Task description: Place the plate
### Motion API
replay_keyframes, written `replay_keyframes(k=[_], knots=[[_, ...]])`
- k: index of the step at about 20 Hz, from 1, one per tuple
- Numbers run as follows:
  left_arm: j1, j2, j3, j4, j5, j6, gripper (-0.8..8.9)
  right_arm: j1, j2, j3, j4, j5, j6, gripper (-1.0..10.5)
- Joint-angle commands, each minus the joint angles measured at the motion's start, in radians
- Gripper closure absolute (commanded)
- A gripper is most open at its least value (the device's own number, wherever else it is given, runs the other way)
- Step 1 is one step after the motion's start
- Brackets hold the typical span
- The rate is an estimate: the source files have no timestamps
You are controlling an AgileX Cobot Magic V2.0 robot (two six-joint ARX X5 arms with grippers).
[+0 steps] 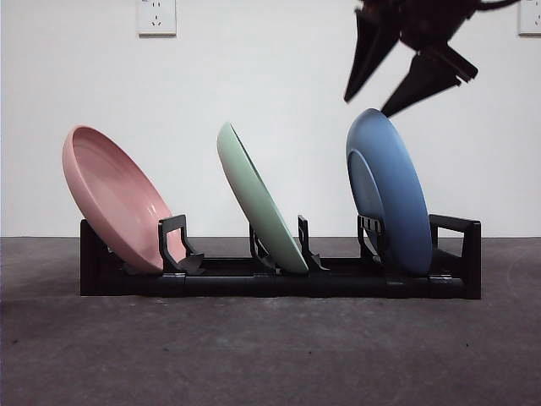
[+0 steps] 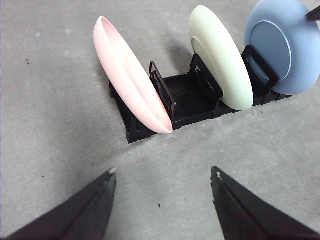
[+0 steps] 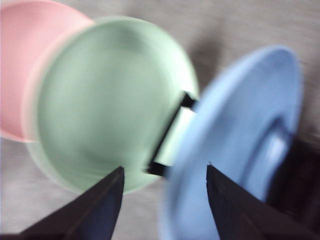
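Observation:
Three plates stand tilted in a black rack (image 1: 279, 275): a pink plate (image 1: 114, 196) at the left end, a green plate (image 1: 258, 199) in the middle and a blue plate (image 1: 389, 190) at the right end. My right gripper (image 1: 372, 103) hangs open just above the blue plate's top rim, not touching it; its wrist view is blurred and shows the blue plate (image 3: 240, 145) and the green plate (image 3: 110, 100) close below the right gripper (image 3: 165, 175). My left gripper (image 2: 162, 175) is open over bare table, short of the rack (image 2: 185, 102) and the pink plate (image 2: 132, 75).
The rack sits on a grey table (image 1: 254, 355) before a white wall with a socket (image 1: 156, 15). In the left wrist view the green plate (image 2: 222, 55) and the blue plate (image 2: 285, 47) stand further along the rack.

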Motion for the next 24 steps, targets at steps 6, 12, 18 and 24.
replay_keyframes(k=[6,12,18,24], knots=[[0.000,0.005,0.022,0.008,-0.002,0.006,5.09,0.012,0.022,0.022,0.008,0.009,-0.039,9.0],[0.000,0.005,0.022,0.008,-0.002,0.006,5.09,0.019,0.035,0.021,-0.003,0.009,-0.039,9.0],[0.000,0.005,0.022,0.008,-0.002,0.006,5.09,0.024,0.051,0.021,-0.014,0.010,-0.039,9.3],[0.000,0.004,0.022,0.008,-0.002,0.006,5.09,0.023,0.014,0.025,-0.010,-0.064,-0.039,9.3]])
